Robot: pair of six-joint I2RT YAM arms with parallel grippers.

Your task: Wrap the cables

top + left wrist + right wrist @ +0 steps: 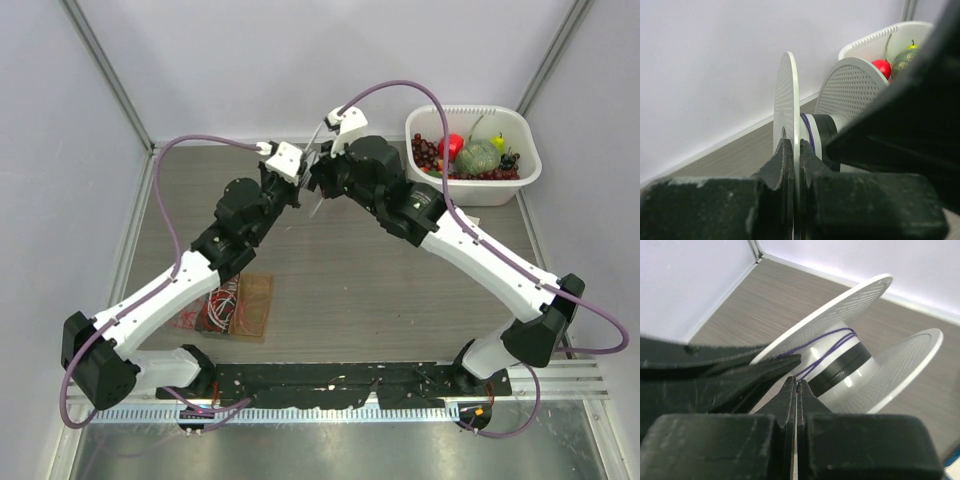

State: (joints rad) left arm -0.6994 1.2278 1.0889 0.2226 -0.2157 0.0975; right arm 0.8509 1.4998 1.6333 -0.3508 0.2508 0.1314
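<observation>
A round white perforated spool [787, 100] stands on edge, held up off the table at the back middle, where both arms meet. My left gripper [795, 145] is shut on the rim of one flange. A few turns of the thin dark purplish cable [830, 347] lie round the hub [850, 370]. From there the cable runs down into my right gripper [797, 383], which is shut on it just below the hub. From above, only a white sliver of the spool [316, 205] shows between the left gripper [298, 185] and the right gripper [322, 178].
A white basket [530, 165] with fruit and dark berries stands at the back right, to the right of the spool [875, 37]. A brown mat [255, 305] bearing red and white wires lies at the front left. Pale walls close in the back and sides.
</observation>
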